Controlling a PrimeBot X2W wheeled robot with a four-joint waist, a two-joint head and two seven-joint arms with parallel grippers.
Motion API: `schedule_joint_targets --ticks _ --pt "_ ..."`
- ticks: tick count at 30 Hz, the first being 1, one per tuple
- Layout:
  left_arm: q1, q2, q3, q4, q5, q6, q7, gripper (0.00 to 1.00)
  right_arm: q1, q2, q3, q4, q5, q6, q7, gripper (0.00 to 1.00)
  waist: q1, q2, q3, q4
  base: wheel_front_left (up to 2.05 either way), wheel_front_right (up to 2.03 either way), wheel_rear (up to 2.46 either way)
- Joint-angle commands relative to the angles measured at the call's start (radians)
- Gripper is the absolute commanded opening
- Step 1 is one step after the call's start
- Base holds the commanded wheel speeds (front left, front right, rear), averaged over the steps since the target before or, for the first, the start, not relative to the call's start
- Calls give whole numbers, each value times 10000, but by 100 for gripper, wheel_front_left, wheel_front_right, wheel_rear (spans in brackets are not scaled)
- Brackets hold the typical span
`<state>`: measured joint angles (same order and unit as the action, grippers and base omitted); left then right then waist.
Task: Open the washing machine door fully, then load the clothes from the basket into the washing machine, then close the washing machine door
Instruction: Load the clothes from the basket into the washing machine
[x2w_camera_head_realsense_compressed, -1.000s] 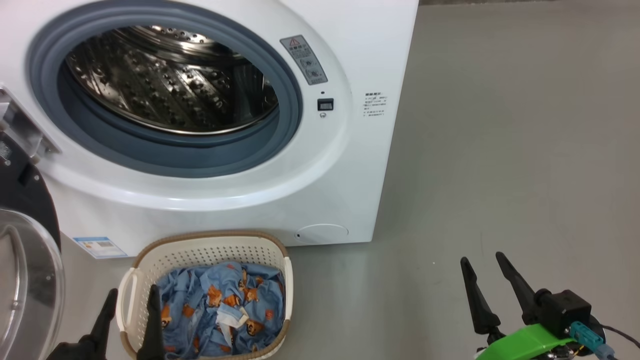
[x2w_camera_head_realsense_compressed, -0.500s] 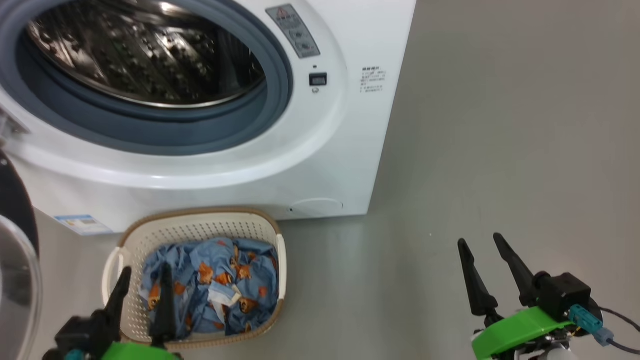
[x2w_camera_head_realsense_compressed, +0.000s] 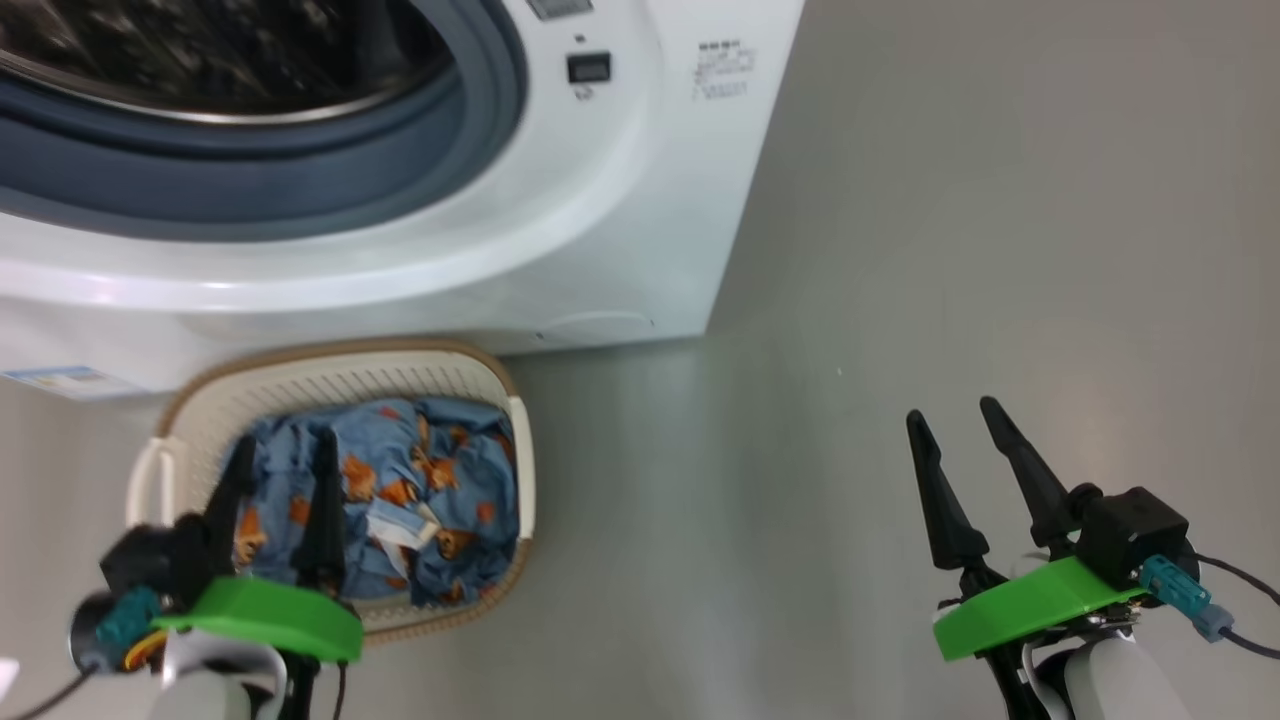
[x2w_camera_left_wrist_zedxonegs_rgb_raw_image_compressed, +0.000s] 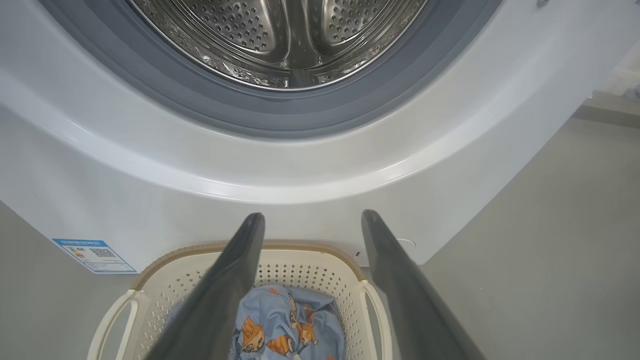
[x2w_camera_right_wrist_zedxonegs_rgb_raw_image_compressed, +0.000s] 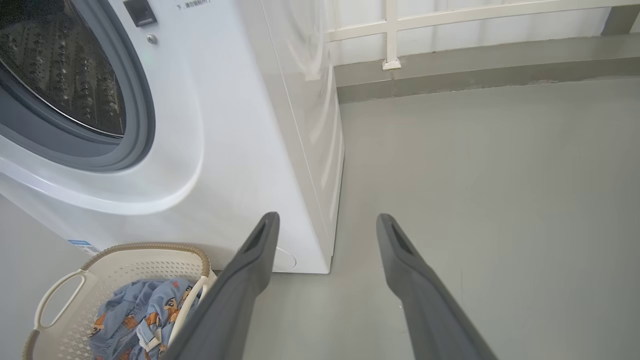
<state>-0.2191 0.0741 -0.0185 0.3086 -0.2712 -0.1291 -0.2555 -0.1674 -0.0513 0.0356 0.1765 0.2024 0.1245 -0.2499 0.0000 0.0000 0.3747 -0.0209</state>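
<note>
The washing machine (x2w_camera_head_realsense_compressed: 600, 200) stands with its drum (x2w_camera_left_wrist_zedxonegs_rgb_raw_image_compressed: 280, 40) open to view; its door is out of view. On the floor in front sits the cream basket (x2w_camera_head_realsense_compressed: 300, 375) holding the blue bear-print clothes (x2w_camera_head_realsense_compressed: 420, 500). My left gripper (x2w_camera_head_realsense_compressed: 284, 445) hovers open over the basket's left side, above the clothes, with nothing between its fingers. In the left wrist view that gripper (x2w_camera_left_wrist_zedxonegs_rgb_raw_image_compressed: 312, 216) points at the washer's lower front, with the basket (x2w_camera_left_wrist_zedxonegs_rgb_raw_image_compressed: 300, 247) and clothes (x2w_camera_left_wrist_zedxonegs_rgb_raw_image_compressed: 280, 325) below it. My right gripper (x2w_camera_head_realsense_compressed: 952, 413) is open over bare floor, far right of the basket.
A blue label (x2w_camera_left_wrist_zedxonegs_rgb_raw_image_compressed: 95, 255) is stuck low on the washer's front. Grey floor (x2w_camera_head_realsense_compressed: 1000, 250) stretches to the washer's right. A raised kerb (x2w_camera_right_wrist_zedxonegs_rgb_raw_image_compressed: 475, 75) with a white railing (x2w_camera_right_wrist_zedxonegs_rgb_raw_image_compressed: 390, 35) runs behind it. The basket (x2w_camera_right_wrist_zedxonegs_rgb_raw_image_compressed: 150, 247) shows at the right wrist view's lower left.
The head camera has tilted down, so the washer and basket sit higher in view. My left gripper has come forward over the basket's left part. The right gripper has moved less.
</note>
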Motion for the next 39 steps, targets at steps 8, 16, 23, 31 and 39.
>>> schedule_joint_targets --ticks 8,16,23,31,39 --pt "-1203 442 265 856 -80 -15 -63 100 -482 11 419 -397 365 62 -118 100 0 0 1634 -695 0 0 0" --pt "-2296 905 189 2232 -303 -15 -63 100 -775 11 540 -513 565 62 -118 100 0 0 2607 -991 0 0 0" --pt "-3322 1254 -62 3675 -668 -15 -51 100 -985 11 649 -582 735 62 -118 100 0 0 3371 -1210 0 0 0" --pt "-4213 1824 -342 5214 -1120 -15 227 100 -1093 11 772 -669 1039 62 -118 100 0 0 4139 -1587 0 0 0" --pt "-4866 2289 -513 6147 -1230 -11 803 100 -1087 11 908 -664 1386 62 -118 100 0 0 4600 -2026 0 0 0"
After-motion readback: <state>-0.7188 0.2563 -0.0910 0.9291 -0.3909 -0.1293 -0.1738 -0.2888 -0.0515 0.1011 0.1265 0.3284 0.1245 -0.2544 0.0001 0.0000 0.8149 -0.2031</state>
